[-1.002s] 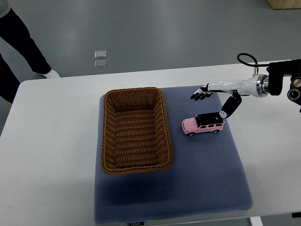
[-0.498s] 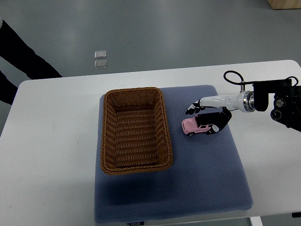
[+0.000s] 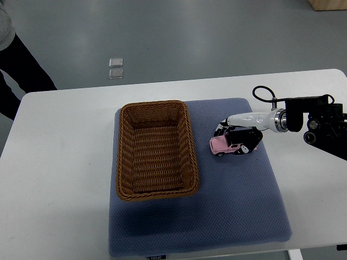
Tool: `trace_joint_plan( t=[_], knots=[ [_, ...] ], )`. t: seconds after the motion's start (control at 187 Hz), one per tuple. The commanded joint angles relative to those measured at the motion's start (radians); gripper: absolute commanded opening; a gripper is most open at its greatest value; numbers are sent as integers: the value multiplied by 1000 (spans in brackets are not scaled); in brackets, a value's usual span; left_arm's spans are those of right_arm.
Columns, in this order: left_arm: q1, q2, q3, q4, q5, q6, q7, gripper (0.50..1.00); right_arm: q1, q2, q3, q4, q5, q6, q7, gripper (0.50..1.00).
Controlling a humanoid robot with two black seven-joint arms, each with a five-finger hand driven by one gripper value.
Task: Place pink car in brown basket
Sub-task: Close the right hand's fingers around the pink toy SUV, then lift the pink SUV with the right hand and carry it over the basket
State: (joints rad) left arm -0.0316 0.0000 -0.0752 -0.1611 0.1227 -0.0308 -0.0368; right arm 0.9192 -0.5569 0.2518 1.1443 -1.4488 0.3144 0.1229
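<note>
Right hand point(image 3: 237, 135) curled down over the pink car point(image 3: 227, 144), gripping its roof | car sits on blue mat point(image 3: 238, 206), just right of the brown basket point(image 3: 154, 149) | tip: firm up grip, lift straight, clear the rim.

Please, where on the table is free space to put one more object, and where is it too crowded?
The white table is bare left of the brown wicker basket. The blue mat is free below the basket and below the pink toy car. It is crowded around the car, where the right hand closes over it.
</note>
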Motion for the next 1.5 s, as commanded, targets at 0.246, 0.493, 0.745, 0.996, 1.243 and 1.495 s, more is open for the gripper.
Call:
trace_joint_plan(
  t=[0.246,0.493,0.745,0.996,1.243,1.495],
  knots=[
    [-1,0,0,0,0,0,0,1000,4,12,-9,-60,-56,-25,1,762],
    [1,0,0,0,0,0,0,1000,7,12,-9,-66,-56,-29,3,613],
    [-1,0,0,0,0,0,0,1000,50,6,14,-61,-38,-51,14,500],
    [1,0,0,0,0,0,0,1000,244,5,15,-48,-4,-46,43,500],
    [1,0,0,0,0,0,0,1000,313,126,12,-3,1,-35,69,504],
    [1,0,0,0,0,0,0,1000,316,270,-6,-18,1,-34,70,507]
  ],
)
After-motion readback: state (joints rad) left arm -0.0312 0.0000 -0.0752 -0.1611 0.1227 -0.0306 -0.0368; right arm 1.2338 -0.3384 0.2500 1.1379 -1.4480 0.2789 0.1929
